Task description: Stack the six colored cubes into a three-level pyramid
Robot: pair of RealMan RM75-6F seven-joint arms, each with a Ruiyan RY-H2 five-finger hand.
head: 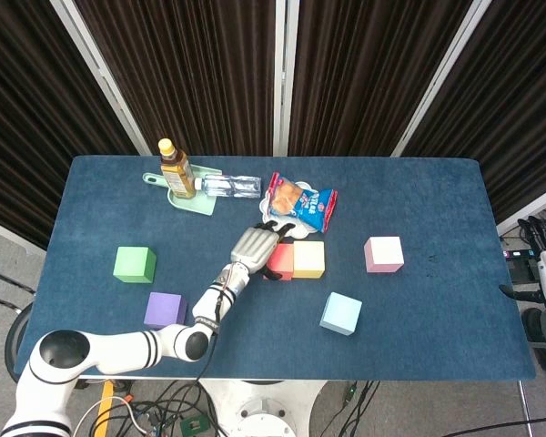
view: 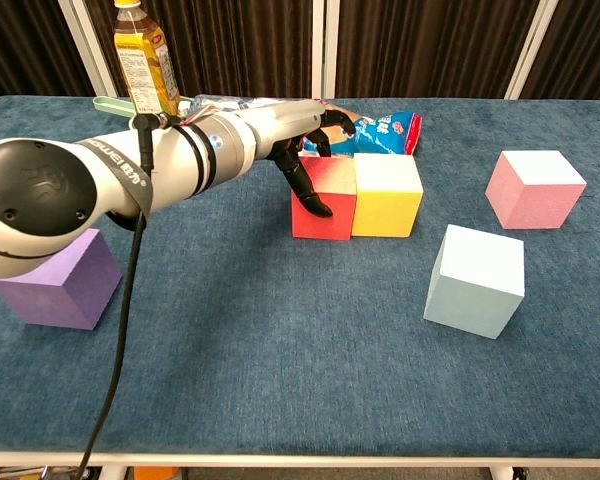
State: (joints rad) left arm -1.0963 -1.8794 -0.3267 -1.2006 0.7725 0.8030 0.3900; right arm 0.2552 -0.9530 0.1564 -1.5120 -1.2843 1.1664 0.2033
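Observation:
My left hand (head: 253, 246) (view: 295, 125) reaches in from the left and grips the red cube (head: 280, 262) (view: 328, 205), thumb down its front-left face and fingers curled over its top and back. The yellow cube (head: 308, 259) (view: 387, 197) touches the red one on its right side. On the right stands the pink cube (head: 383, 254) (view: 533, 188), and the light blue cube (head: 340, 313) (view: 475, 280) sits nearer the front. The green cube (head: 134, 264) and the purple cube (head: 164, 310) (view: 50, 275) rest at the left. The head view shows my right hand at its right edge.
Close behind the red and yellow cubes lies a blue snack bag (head: 302, 201) (view: 385, 130). A tea bottle (head: 176, 169) (view: 144, 60) stands on a green tray (head: 193, 202) at the back left, with a clear plastic bottle (head: 229, 187) lying beside it.

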